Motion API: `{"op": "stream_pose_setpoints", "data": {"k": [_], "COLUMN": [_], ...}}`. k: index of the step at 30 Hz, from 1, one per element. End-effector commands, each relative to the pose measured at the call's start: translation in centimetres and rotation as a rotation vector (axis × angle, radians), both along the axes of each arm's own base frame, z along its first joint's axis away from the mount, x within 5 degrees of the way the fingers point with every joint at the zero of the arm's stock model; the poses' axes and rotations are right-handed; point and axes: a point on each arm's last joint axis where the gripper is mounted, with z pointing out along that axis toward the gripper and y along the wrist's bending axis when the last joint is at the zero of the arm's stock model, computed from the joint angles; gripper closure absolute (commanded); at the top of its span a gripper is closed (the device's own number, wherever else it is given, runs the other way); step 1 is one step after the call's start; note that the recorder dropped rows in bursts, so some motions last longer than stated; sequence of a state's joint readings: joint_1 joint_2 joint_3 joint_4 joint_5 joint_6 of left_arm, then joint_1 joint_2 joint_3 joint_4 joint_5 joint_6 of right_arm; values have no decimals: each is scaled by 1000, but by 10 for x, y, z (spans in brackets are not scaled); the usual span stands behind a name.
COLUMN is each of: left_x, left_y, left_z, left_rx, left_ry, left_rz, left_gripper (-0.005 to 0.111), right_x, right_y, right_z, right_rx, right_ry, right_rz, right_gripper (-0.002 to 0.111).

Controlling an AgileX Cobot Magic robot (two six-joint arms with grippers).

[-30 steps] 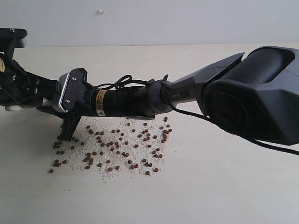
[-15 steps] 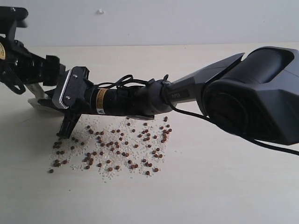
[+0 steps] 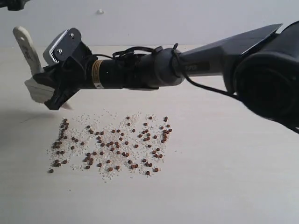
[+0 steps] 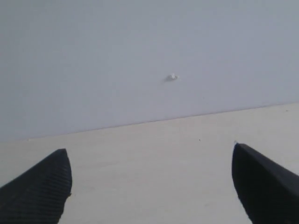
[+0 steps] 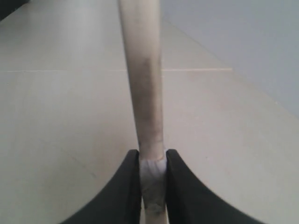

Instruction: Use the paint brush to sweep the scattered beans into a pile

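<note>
**Paint brush [image 3: 22,43] – held at the far left, off the table [image 3: 224,186]**

Item: flat brush, pale handle slanting up and leftward, its lower end mostly hidden behind the right gripper [image 3: 57,95], whose jaws are pinched narrow on the handle. The right wrist view shows the two fingers squeezing it from either side. Beans [image 3: 112,149] – small reddish-brown, loosely scattered among whitish grains [image 3: 105,127] in a broad patch on the table, nearer than the brush and to its right, not touching it. Left gripper [image 4: 152,186]: jaws spread wide, nothing between them, facing bare tabletop and the wall.
</note>
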State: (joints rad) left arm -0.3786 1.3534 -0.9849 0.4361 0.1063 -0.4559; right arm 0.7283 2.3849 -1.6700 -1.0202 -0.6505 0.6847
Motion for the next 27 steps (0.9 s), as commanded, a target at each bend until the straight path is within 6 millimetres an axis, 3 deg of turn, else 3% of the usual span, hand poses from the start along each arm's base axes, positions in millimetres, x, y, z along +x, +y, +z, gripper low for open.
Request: {"op": "stream_pose_setpoints", "data": {"k": [1,6,11,19,23,27], "left_x": [-5,-10,-17,-15,-29,-22], "left_y": [4,0,-7,-14,-43,-33], "left_z": [9,-4,-15,-24,-27,-24], "left_rx": [39,39,-3,-164,-253,-255], "left_ry": [-68,-127,-203,-139,-170,-209], "left_rz": [-28,-96,-186,-206,-584,-571], "left_gripper": [20,20,20,21,21,21], "right_x": [25,41,42,43,43,35], "right_y": [-34,-74,-98,-109,-109,-108], "right_z": [30,44,43,45,45,47], "right_rx": [-44,-44,-136,-115,-114,-102], "right_ry": [145,353,419,466,465,494], "right_rz": [-112,-86,-2,50,54,140], "right_gripper": [108,108,108,108,108,108]}}
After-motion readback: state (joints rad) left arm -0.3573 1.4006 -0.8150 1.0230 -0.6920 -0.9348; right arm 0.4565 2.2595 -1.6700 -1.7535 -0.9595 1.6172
